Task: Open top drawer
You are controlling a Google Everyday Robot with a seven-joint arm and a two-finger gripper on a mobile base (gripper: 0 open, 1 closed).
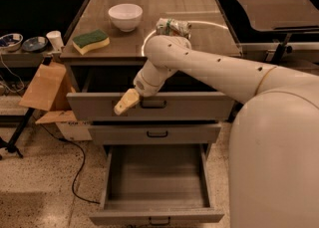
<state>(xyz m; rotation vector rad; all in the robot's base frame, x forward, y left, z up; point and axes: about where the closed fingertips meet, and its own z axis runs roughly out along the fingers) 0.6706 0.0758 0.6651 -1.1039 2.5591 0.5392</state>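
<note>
The top drawer (199,106) is a wide grey drawer with a tall flat front and a small dark bar handle (153,104) at its centre. It stands pulled partly out from under the counter, with a dark gap behind its front panel. My gripper (124,103), tan at the tip, is in front of the drawer's front panel, just left of the handle. My white arm reaches down to it from the right, over the counter edge.
Below are a middle grey drawer (157,133), slightly out, and a bottom drawer (154,217) pulled far out. On the counter (199,33) sit a white bowl (125,16), a green-yellow sponge (90,41) and a crumpled packet (173,26). A cardboard box (45,86) stands at the left.
</note>
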